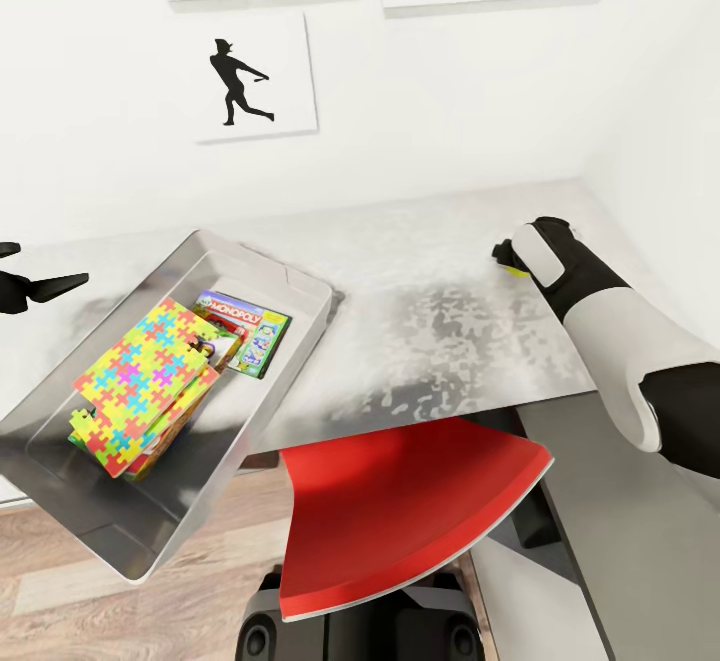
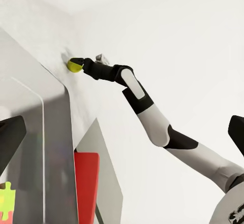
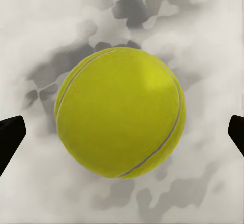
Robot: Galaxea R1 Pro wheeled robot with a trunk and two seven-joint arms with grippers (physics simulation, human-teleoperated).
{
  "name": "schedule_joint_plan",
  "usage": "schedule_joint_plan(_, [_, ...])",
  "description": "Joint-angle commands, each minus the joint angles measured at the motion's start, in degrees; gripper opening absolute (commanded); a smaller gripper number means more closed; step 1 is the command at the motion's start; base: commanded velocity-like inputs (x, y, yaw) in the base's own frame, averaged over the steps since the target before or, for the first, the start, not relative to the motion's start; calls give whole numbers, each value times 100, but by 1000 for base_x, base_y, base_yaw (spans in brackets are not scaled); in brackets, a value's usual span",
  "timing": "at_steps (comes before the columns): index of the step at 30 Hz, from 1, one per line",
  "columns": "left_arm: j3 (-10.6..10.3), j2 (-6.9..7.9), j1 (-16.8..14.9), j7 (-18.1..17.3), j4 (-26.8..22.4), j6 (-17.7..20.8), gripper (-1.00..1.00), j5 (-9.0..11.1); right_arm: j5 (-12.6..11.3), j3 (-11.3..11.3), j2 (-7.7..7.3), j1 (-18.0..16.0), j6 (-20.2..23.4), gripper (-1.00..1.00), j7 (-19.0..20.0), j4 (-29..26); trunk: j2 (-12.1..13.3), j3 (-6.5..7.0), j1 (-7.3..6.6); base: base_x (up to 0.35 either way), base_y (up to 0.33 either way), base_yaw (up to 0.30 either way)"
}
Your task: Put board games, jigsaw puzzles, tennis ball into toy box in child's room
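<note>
Right tool (image 3: 122, 132), fingers spread apart, poised over the ball (image 3: 120, 113) lying on the bench (image 1: 430, 271) at right of frame; puzzles (image 1: 140, 381) and games (image 1: 245, 329) already in the box (image 1: 300, 286) at left; left tool (image 1: 40, 286) open; ball remains.

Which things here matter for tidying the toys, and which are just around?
Job:
tennis ball on the table
right pincer, open around the ball
toy box
jigsaw puzzles in the box
board game in the box

Just around:
red chair
athlete pictures
</note>
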Motion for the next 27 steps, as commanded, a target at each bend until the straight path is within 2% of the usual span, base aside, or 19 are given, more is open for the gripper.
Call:
schedule_joint_plan(1, [-35,6,-14,-42,6,60,100,9,-48,48,-12,-6,27,100,-40,-9,-10,-9,4,0,0,0])
schedule_joint_plan(27, [-36,-1,-14,-40,6,60,100,7,-58,46,-46,-6,21,100,-40,-12,-10,-9,4,0,0,0])
